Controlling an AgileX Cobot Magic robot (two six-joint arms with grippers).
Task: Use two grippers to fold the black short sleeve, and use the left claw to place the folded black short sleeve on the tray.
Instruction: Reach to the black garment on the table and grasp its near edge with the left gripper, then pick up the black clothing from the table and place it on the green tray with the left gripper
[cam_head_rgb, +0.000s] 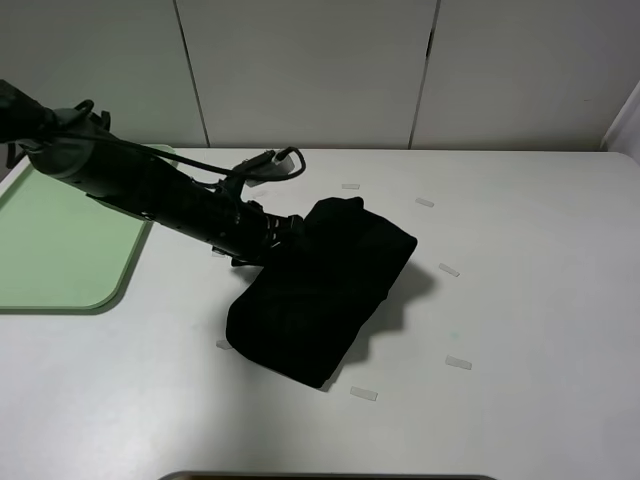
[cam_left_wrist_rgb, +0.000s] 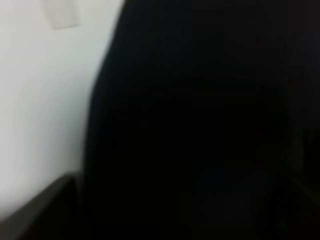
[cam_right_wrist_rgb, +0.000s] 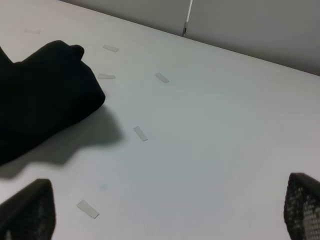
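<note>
The shirt (cam_head_rgb: 325, 295) lies folded into a thick black bundle near the middle of the tabletop (cam_head_rgb: 540, 330), its long sides running diagonally; its far end looks raised, casting a shadow to the right. The left arm (cam_head_rgb: 150, 190) reaches in from the left, and its tool (cam_head_rgb: 285, 235) meets the bundle's upper left edge, hidden against the black cloth. In the left wrist view cloth fills nearly everything, so I cannot tell whether that tool grips or merely touches.

The tray (cam_head_rgb: 60, 250) sits at the left edge of the tabletop, apart from the shirt, bare green showing.

The right tool (cam_right_wrist_rgb: 165, 235) stands spread wide, holding nothing, over open tabletop well right of the shirt. Small tape strips (cam_head_rgb: 458, 362) dot the surface around the bundle.
</note>
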